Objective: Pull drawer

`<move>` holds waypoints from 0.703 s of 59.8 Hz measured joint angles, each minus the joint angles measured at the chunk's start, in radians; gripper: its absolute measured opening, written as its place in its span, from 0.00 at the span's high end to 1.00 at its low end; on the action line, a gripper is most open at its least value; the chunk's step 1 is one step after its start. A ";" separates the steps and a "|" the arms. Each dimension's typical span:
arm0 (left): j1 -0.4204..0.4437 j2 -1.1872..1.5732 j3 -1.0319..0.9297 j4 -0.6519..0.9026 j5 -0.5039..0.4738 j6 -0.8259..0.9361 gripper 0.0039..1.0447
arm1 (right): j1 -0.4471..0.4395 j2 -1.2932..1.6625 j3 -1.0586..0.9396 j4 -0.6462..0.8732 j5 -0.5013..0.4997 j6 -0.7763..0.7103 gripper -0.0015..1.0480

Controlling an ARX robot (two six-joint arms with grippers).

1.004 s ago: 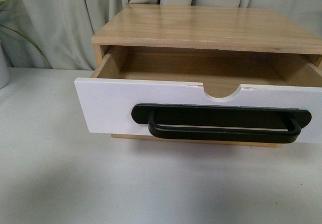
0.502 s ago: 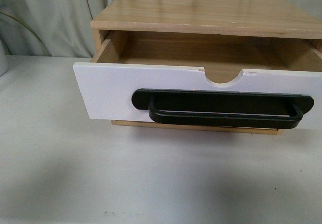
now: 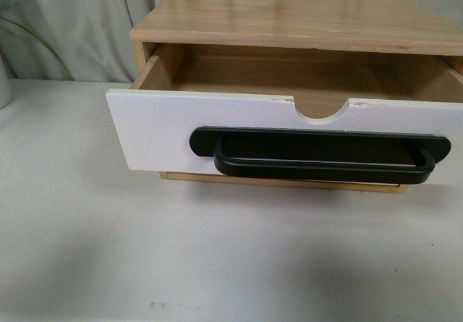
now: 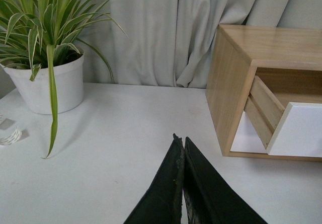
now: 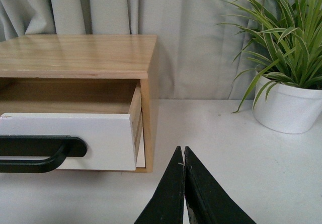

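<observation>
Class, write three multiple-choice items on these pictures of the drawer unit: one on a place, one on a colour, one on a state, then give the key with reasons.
1. Where is the notch?
A. drawer front's top edge
B. its bottom edge
C. the cabinet's top

2. What colour is the handle?
A. white
B. black
C. brown

3. How is the drawer?
A. fully shut
B. lifted out onto the table
C. pulled part-way out

Key: 1 A, the half-round cut sits in the front's top edge. 2 B, the bar is black against the white front. 3 C, its inside shows and its sides still run into the cabinet.
</observation>
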 joint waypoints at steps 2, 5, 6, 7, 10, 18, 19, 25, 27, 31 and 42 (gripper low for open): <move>0.000 -0.001 0.000 0.000 0.000 0.000 0.96 | 0.000 0.000 0.000 -0.002 0.000 0.000 0.99; 0.000 0.000 0.000 0.000 0.000 0.000 0.96 | 0.000 0.000 0.000 -0.003 0.000 0.000 0.99; 0.000 0.000 0.000 0.000 0.000 0.000 0.96 | 0.000 0.000 0.000 -0.003 0.000 0.000 0.99; 0.000 0.000 0.000 0.000 0.000 0.000 0.96 | 0.000 0.000 0.000 -0.003 0.000 0.000 0.99; 0.000 0.000 0.000 0.000 0.000 0.000 0.96 | 0.000 0.000 0.000 -0.003 0.000 0.000 0.99; 0.000 0.000 0.000 0.000 0.000 -0.002 0.86 | 0.000 -0.001 0.000 -0.003 0.000 0.000 0.90; 0.000 0.000 0.000 0.000 0.000 -0.002 0.82 | 0.000 -0.001 0.000 -0.003 0.000 0.000 0.86; 0.000 0.000 0.000 0.000 0.000 -0.002 0.65 | 0.000 -0.002 0.000 -0.003 0.000 0.000 0.69; 0.000 0.000 0.000 0.000 0.000 -0.002 0.60 | 0.000 -0.002 0.000 -0.003 0.000 0.000 0.64; 0.000 0.000 0.000 0.000 0.000 -0.002 0.48 | 0.000 -0.002 0.000 -0.003 0.000 0.000 0.52; 0.000 0.000 0.000 0.000 0.000 -0.002 0.17 | 0.000 -0.002 0.000 -0.003 0.000 0.000 0.22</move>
